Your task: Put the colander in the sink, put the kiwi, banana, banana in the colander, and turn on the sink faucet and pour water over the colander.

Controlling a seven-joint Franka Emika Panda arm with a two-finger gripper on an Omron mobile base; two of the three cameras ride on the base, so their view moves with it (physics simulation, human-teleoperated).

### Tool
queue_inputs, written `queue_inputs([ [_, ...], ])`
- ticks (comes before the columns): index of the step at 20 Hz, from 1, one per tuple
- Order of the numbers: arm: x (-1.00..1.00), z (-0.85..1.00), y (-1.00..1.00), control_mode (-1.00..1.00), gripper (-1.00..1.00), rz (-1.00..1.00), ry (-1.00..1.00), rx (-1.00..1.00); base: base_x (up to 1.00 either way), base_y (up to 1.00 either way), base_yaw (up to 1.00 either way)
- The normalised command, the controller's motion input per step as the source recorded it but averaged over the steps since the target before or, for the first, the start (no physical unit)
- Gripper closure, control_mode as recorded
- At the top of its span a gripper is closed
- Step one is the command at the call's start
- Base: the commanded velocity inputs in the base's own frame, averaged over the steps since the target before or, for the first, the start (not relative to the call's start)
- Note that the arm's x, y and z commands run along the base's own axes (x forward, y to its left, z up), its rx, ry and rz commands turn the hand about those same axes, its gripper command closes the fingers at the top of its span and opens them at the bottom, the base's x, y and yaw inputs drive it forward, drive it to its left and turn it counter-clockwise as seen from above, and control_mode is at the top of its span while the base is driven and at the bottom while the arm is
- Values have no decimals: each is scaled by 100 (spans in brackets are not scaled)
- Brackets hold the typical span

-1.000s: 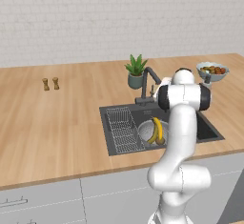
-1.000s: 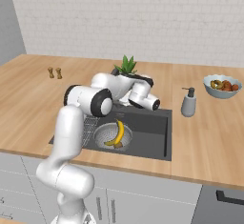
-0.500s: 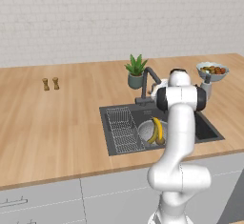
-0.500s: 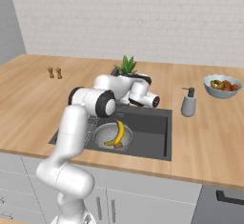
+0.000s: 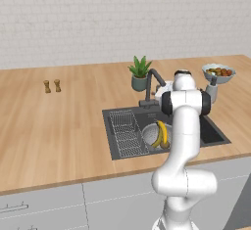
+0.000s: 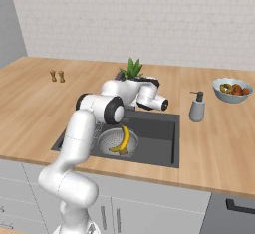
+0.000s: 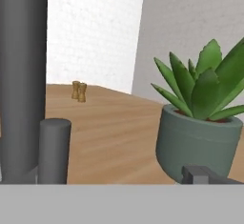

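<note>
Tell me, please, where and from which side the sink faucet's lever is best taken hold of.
Probably by the short upright lever beside the sink faucet column, closing across its round sides. Come from the sink side, since the potted plant stands close behind the tap.

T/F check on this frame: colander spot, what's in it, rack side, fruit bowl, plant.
1. The colander sits in the sink. True.
2. A banana lies in the colander. True.
3. The wire rack fills the sink's right side in the left base view. False: it is on the left side.
4. The fruit bowl is in the sink. False: it stands on the counter.
5. The plant stands behind the sink, by the faucet. True.
</note>
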Motion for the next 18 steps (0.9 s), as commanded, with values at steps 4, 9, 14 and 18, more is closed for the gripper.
queue_inputs([
  [4, 1, -8, 13, -100, 100, 0, 0, 2, 0, 0, 0],
  [9, 11, -4, 2, -100, 100, -5, 0, 3, 0, 0, 0],
  [14, 11, -3, -9, -100, 100, -14, 3, 3, 0, 0, 0],
  [18, 11, -9, -22, -100, 100, -19, 3, 0, 0, 0, 0],
])
